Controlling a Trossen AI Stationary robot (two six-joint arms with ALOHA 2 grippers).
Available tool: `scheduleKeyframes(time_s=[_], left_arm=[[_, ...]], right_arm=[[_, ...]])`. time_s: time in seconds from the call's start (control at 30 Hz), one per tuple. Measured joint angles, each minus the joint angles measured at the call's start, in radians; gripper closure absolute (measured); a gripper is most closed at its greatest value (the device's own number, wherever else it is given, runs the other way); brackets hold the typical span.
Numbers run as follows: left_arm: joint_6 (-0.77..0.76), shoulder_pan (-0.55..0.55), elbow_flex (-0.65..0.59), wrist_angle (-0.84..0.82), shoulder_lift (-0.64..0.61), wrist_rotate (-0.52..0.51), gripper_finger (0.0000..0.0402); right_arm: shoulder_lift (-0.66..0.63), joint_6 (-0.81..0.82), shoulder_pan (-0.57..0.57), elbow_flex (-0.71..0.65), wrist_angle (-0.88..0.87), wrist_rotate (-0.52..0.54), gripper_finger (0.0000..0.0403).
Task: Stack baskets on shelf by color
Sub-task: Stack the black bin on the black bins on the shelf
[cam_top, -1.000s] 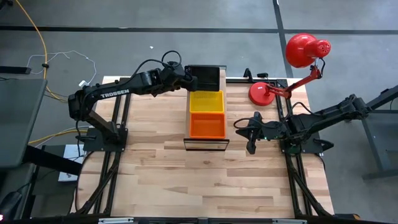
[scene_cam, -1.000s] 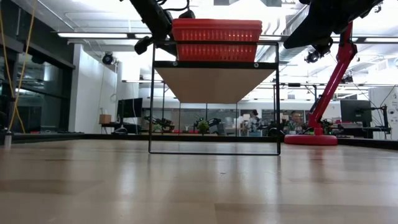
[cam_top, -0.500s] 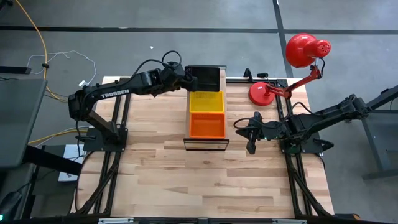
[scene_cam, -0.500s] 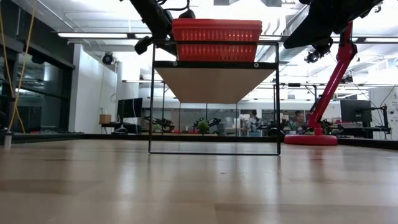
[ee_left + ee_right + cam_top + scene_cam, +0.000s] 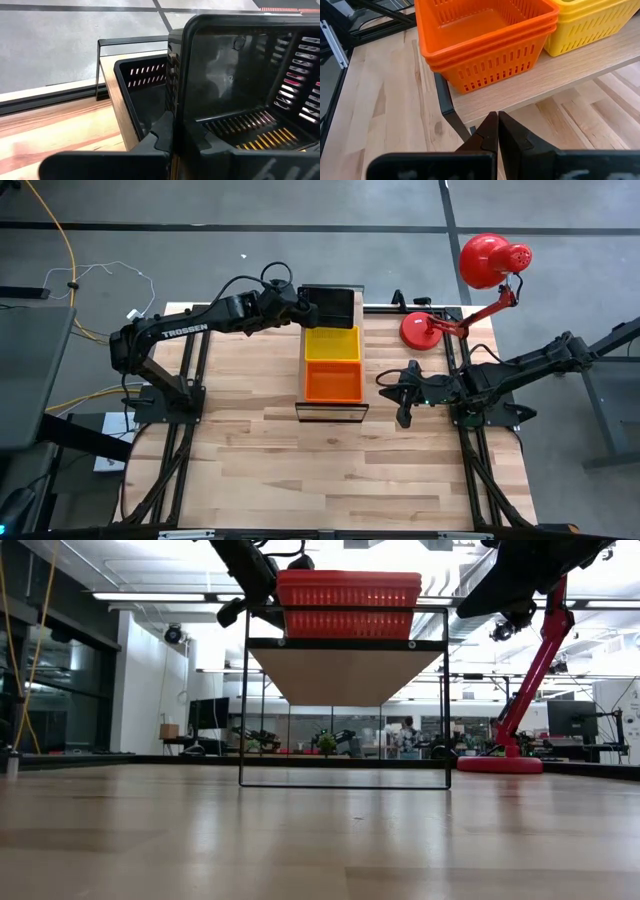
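Three colours line up along the shelf (image 5: 331,409), its long axis running near to far down the middle of the tabletop (image 5: 260,470). Nearest sits the orange stack (image 5: 333,381), and just right of it the right hand (image 5: 402,393) waits above the tabletop, fingers pressed together, holding nothing. Next comes the yellow stack (image 5: 331,343), and at the far end a black basket (image 5: 142,95) rests on the plank. The left hand (image 5: 305,311) is right there, pinching the wall of another black basket (image 5: 250,80) directly over the seated one. It looks ready to drop straight down and nest.
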Motion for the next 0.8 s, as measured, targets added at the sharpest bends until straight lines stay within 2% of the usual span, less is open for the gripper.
scheduleKeyframes(time_s=[0.43, 0.8], left_arm=[[0.016, -0.028, 0.0, 0.006, 0.0, 0.02, 0.0399], [0.026, -0.035, 0.0, 0.013, 0.0, 0.019, 0.0366]], right_arm=[[0.0, 0.003, 0.0, 0.0, 0.0, -0.003, 0.0403], [0.0, 0.006, 0.0, 0.0, 0.0, -0.012, 0.0403]])
